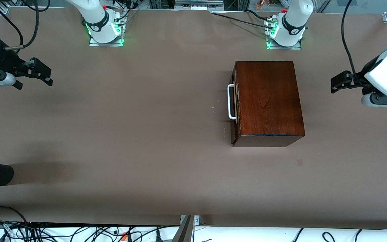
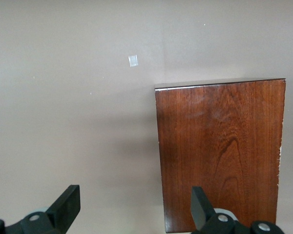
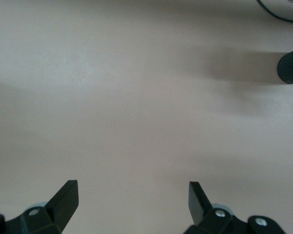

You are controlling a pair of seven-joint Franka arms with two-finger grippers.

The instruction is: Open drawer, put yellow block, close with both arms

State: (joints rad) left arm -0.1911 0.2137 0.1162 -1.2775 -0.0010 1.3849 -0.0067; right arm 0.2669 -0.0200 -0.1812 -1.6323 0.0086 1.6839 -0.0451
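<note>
The drawer (image 1: 234, 102) sits shut in its dark wooden box (image 1: 267, 101), right of centre in the front view, white handle (image 1: 231, 102) facing the right arm's end of the brown counter (image 1: 129, 134). The right end effector (image 1: 44, 76) hangs released at the frame's upper left edge, and the left end effector (image 1: 337, 84), fingers spread and empty, waits at the right edge beside the box

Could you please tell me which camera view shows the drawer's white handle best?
The front view: the white handle shows whole against the shut drawer front. The left wrist view shows only the wooden box top, no handle. The right wrist view shows bare table.
</note>
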